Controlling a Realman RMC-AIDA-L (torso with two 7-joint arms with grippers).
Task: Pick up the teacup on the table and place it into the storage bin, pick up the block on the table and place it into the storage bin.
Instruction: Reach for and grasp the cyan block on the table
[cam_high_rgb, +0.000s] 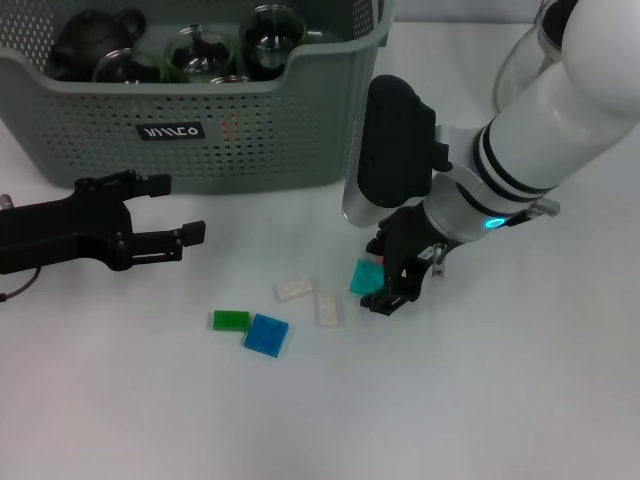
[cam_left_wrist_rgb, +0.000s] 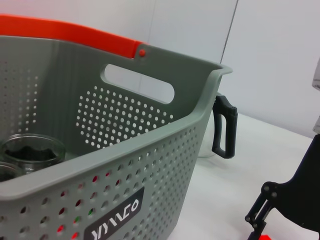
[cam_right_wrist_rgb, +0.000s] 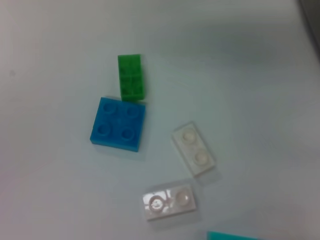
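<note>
The block step is judged to be in hand: glass teacups (cam_high_rgb: 200, 50) are already seen inside the storage bin (cam_high_rgb: 250, 130) at the back of the table (cam_high_rgb: 500, 400). The right gripper (cam_high_rgb: 392, 283) is lowered over a teal block (cam_high_rgb: 364, 276), its jaws spread wide about the piece, though a firm hold cannot be confirmed. Just beside it lie two white blocks (cam_high_rgb: 310, 298), a blue block (cam_high_rgb: 267, 334) and a green block (cam_high_rgb: 230, 320). The left gripper (cam_high_rgb: 170, 215) is held with jaws wide before the bin's front wall. Next, closing, lifting and carrying over the dipped rim would be called for.
</note>
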